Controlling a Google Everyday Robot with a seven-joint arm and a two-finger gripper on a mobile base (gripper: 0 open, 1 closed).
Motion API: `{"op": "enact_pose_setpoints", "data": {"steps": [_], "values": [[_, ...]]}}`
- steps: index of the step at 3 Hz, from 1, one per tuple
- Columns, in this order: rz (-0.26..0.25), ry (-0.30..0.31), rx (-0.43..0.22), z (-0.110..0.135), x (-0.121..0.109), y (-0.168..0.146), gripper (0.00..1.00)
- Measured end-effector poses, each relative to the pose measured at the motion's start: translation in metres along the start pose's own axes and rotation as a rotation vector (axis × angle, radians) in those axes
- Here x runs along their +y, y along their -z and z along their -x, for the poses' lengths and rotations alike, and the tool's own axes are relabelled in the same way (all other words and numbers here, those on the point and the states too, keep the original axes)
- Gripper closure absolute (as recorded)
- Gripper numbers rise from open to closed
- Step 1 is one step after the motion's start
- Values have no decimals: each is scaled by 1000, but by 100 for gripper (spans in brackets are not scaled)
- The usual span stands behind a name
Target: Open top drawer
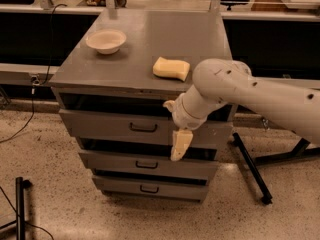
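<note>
- Camera view: the top drawer [100,125] sits mid-frame under the cabinet top, a wide horizontal panel with its handle [143,128] at centre.
- The gripper [180,145] hangs pointing down, right of and slightly below that handle, so the handle lies to its upper left.
- It is open; it seems to hold nothing.
- No writing is readable.

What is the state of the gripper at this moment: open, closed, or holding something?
Gripper: open; it hangs in front of the top drawer, to the right of its handle, not on it.
</note>
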State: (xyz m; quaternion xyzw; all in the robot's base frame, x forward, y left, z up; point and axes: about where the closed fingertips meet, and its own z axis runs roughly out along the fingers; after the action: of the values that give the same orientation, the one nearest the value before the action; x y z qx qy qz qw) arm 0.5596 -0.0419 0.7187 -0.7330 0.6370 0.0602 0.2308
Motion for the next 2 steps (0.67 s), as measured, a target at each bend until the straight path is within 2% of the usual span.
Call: {"op": "enact_pose_setpoints", "data": {"steps": [2], "values": [[43, 78, -41, 46, -21, -36, 0]]}}
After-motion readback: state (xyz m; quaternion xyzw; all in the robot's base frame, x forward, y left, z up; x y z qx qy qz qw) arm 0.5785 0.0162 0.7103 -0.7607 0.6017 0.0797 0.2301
